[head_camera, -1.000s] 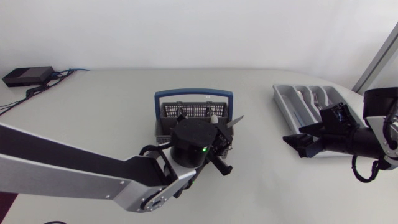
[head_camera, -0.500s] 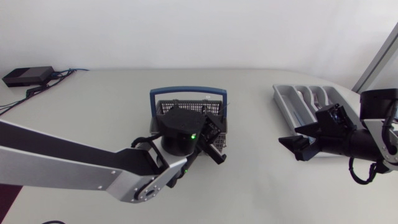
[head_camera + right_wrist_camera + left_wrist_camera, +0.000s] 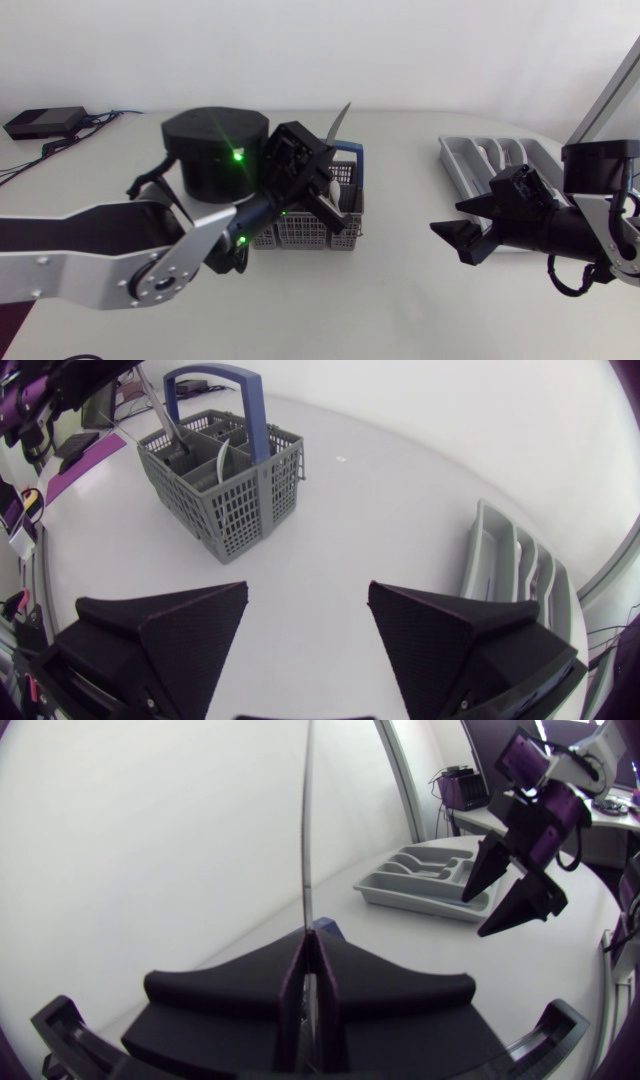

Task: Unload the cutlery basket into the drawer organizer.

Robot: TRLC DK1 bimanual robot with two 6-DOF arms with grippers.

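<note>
Left hand (image 3: 310,948) pinches a knife (image 3: 305,840) upright, held clear above the cutlery basket (image 3: 300,232) so it can travel. Right hand (image 3: 307,600) is spread, probably awaiting a handover. Farther along the worktop (image 3: 400,300) sits the drawer organizer (image 3: 420,885).

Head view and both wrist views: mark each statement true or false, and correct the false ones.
1. The left jaws are shut on a knife. True.
2. The right jaws grip a fork. False: they stand open and empty.
3. The cutlery basket has a blue handle. True.
4. The basket lies tipped on its side. False: it stands upright.
5. The drawer organizer touches the basket. False: bare table separates them.
</note>
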